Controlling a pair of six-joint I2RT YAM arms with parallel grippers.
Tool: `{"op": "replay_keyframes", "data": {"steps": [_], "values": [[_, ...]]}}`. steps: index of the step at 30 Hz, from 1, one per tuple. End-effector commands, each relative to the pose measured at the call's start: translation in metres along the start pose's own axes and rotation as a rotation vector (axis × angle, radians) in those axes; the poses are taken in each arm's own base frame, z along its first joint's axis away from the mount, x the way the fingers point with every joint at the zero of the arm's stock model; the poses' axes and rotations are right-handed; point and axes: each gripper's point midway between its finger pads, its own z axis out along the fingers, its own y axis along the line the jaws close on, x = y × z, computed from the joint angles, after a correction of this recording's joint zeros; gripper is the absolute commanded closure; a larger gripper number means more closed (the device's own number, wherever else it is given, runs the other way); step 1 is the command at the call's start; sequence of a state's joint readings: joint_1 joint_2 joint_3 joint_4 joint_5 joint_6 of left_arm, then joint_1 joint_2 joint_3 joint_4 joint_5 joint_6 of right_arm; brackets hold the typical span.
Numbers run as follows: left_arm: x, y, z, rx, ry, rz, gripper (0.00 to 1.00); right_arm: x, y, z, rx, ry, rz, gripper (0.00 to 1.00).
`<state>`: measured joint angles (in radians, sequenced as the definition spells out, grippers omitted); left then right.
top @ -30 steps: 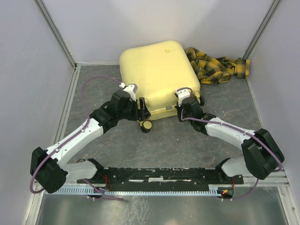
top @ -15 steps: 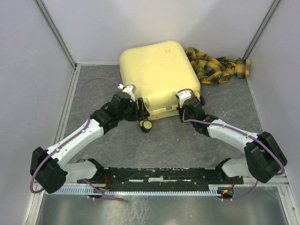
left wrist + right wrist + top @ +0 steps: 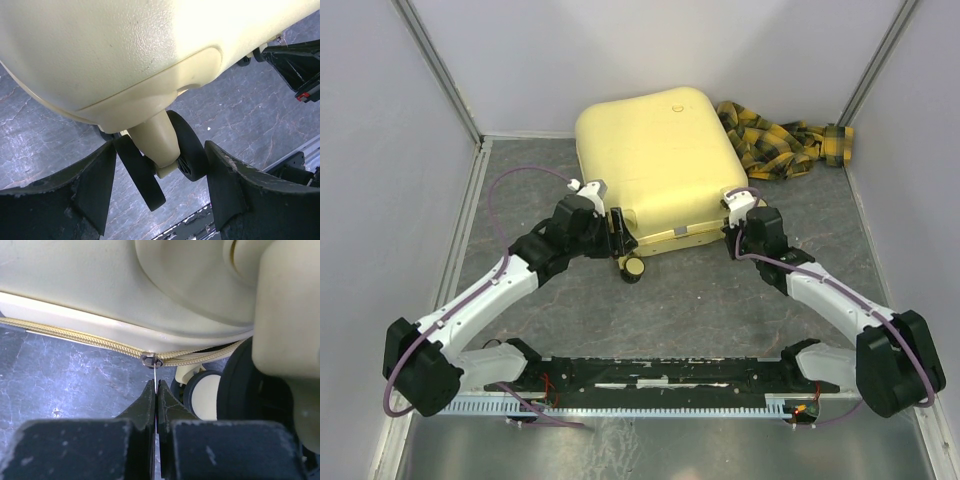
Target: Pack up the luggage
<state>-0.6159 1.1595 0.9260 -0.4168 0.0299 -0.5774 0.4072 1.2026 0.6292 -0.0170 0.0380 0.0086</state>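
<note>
Your right hand (image 3: 156, 390) is pinched fully shut on the thin tab of the zipper pull (image 3: 150, 360). It sits at the near right corner of the suitcase (image 3: 655, 160), which lies flat and closed at the far middle of the tabletop (image 3: 720, 300). Your left hand (image 3: 161, 160) is spread wide, a finger on either side of the wheel (image 3: 187, 150) at the near left corner, gripping it to steady the suitcase.

I judge this to be the zipping-shut step, since the zipper is joined behind the pull and still open ahead of it; the plaid cloth (image 3: 780, 145) lies outside, just beside the far right corner. Next, draw the pull along the zipper track (image 3: 75, 335), keeping the tab in line with it so it doesn't slip free. Mind the second wheel (image 3: 202, 392) just right of your right hand. There is open tabletop on the near side and to the left. The right wall (image 3: 910, 150) stands close beyond the cloth.
</note>
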Motion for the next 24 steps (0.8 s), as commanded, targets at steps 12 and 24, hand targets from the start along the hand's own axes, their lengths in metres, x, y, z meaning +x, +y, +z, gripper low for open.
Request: {"op": "replay_keyframes", "data": {"steps": [12,24], "values": [[-0.012,0.064,-0.019,-0.232,-0.068,0.075,0.97,-0.011,-0.101,-0.033,0.288,-0.090,0.027,0.99],[-0.012,0.030,-0.019,-0.018,-0.064,0.106,0.95,-0.031,-0.077,-0.014,0.083,-0.248,0.061,0.98]]}}
